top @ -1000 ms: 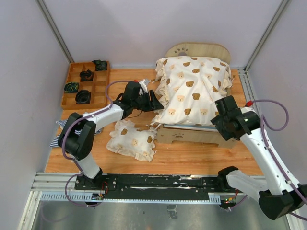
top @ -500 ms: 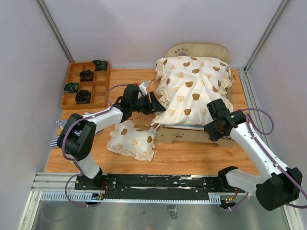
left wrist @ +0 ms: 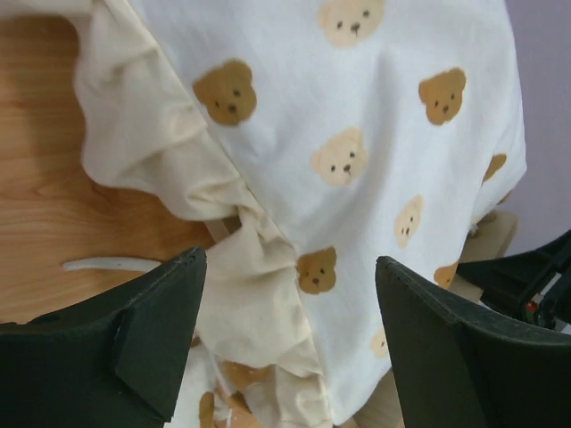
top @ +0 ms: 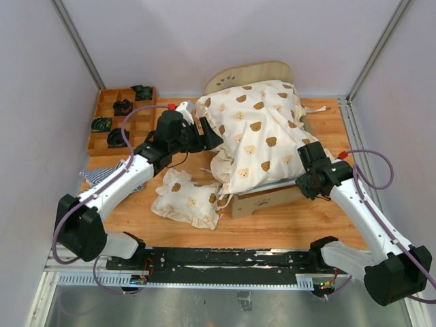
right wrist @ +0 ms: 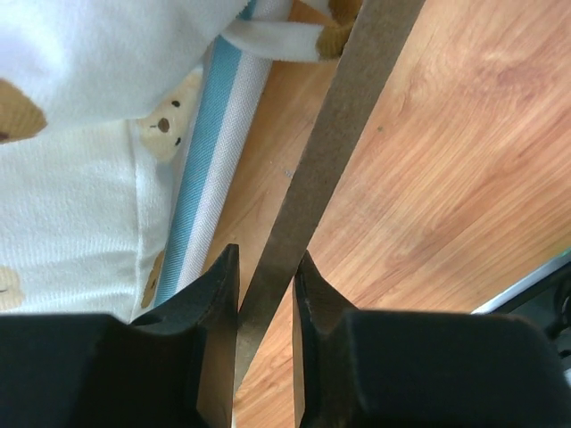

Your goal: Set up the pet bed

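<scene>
- Pet bed sits skewed at the back middle of the wooden table, with its arched headboard toward the rear wall.
- Bear-print quilt drapes over it and hides most of the striped mattress.
- Right gripper pinches the frame's thin plywood footboard between narrow jaws.
- Left gripper is spread wide at the quilt's ruffled edge, holding nothing.
- Small bear-print pillow lies just left of the footboard.
</scene>
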`<action>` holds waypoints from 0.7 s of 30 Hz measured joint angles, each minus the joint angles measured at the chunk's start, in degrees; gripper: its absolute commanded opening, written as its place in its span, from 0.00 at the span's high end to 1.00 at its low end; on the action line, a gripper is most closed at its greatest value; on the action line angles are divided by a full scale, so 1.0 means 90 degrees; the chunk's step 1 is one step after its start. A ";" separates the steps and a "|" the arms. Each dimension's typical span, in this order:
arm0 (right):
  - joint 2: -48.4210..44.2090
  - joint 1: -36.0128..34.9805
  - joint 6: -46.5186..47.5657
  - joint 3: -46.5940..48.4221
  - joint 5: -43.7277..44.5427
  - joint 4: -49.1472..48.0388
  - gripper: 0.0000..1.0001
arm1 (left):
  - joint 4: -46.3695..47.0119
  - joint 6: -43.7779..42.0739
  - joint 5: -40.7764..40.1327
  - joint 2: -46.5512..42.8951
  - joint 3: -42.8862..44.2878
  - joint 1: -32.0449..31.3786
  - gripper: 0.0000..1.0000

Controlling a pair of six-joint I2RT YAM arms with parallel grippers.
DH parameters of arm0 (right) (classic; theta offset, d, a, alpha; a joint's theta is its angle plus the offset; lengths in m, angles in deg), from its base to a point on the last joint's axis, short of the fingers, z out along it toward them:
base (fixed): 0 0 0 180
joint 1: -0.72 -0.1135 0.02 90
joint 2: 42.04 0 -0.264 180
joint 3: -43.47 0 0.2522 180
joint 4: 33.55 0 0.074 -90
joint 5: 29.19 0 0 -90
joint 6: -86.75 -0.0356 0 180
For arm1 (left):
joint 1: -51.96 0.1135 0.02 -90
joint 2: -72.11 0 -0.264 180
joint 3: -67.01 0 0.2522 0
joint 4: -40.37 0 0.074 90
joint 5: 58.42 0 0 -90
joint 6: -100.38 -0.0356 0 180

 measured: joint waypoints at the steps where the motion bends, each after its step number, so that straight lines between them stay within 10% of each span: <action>1: -0.0058 0.0000 0.0172 -0.0039 0.0049 -0.0063 1.00 | -0.0231 -0.0121 -0.0267 -0.0151 0.0119 0.0000 0.19; 21: 0.1666 0.0056 0.3160 0.0862 0.0838 -0.1955 1.00 | -0.1717 -0.1365 -0.1195 -0.1129 -0.0112 0.0134 0.24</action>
